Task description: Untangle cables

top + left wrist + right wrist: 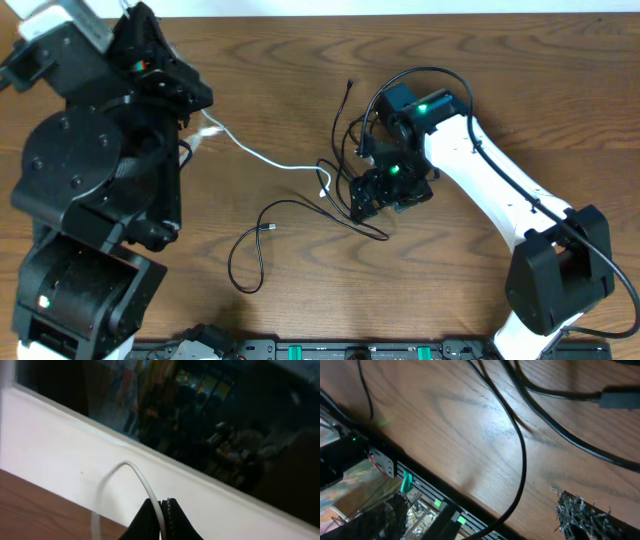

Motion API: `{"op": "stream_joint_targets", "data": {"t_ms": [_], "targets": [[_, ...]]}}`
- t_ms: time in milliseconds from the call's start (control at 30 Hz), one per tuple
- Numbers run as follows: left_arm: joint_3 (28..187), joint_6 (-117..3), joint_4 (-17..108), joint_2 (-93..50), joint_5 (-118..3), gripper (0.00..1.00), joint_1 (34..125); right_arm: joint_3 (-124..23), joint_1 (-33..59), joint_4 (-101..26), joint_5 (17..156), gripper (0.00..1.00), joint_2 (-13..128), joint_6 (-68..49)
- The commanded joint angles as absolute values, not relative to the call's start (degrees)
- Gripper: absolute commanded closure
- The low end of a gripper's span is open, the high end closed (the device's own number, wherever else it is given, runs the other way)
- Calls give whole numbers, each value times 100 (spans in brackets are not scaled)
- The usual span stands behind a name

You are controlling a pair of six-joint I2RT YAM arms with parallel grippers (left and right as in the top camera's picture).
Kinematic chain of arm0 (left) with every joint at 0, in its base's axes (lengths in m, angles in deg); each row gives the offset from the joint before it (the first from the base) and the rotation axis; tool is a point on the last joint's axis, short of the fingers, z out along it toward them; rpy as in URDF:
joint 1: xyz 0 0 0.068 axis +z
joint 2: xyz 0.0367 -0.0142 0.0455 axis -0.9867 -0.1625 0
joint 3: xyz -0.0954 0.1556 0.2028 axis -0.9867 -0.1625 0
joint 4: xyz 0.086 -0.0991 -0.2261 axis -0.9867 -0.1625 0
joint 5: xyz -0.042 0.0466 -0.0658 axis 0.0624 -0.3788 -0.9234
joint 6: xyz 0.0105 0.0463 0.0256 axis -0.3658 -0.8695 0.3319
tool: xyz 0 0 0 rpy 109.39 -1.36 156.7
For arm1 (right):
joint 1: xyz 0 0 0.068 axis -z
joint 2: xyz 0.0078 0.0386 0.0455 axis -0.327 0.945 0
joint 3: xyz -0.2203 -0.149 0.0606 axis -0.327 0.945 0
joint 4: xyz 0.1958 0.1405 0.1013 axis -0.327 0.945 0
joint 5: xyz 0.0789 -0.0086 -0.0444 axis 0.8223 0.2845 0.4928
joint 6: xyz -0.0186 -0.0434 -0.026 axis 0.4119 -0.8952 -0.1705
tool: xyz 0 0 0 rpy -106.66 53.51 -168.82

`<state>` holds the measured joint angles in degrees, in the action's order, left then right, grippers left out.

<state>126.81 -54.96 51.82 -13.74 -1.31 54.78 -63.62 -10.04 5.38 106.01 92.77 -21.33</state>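
My left fingers (pixel 150 521) are pinched shut on the white cable (pixel 143 479). It arcs up out of them and trails across the tabletop (pixel 500 60) to the black cables (pixel 523 460). Meanwhile my right fingers (pixel 366 197) sit right over that tangle, strands looping underneath, and honestly I can't tell if they're apart or together.

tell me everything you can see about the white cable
The white cable is a thin, smooth cord, plastic-looking. Near one end it is pinched in the shut left pincer, arching away in a small loop. From there it lies slack in a gentle wave across the wooden table, its far end reaching the black cable tangle.
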Motion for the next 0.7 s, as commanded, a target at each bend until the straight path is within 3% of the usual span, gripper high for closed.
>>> {"op": "stream_joint_targets", "data": {"t_ms": [0, 167, 300, 467, 567, 667], "targets": [[12792, -4696, 5381, -1343, -1034, 92, 5506, -6331, -1279, 365, 11091, 6, 9281, -2325], [12792, -4622, 5897, -1461, -2531, 92, 5508, -6333, -1642, 90, 10665, 1, 9281, -1827], [12792, -4674, 5943, -1437, -2566, 93, 5548, -6333, -1601, 127, 9421, 1, 9281, -610], [12792, -4792, 6069, -1260, -2570, 93, 5753, -6333, -1244, 188, 9253, 1, 9281, -505], [12792, -4683, 6260, -1201, -2686, 93, 5775, -6333, -1124, 177, 10009, 1, 9281, -1056], [12792, -4493, 6292, -1266, -2966, 93, 5775, -6333, -1142, 31, 11729, 1, 9281, -2087]]}}
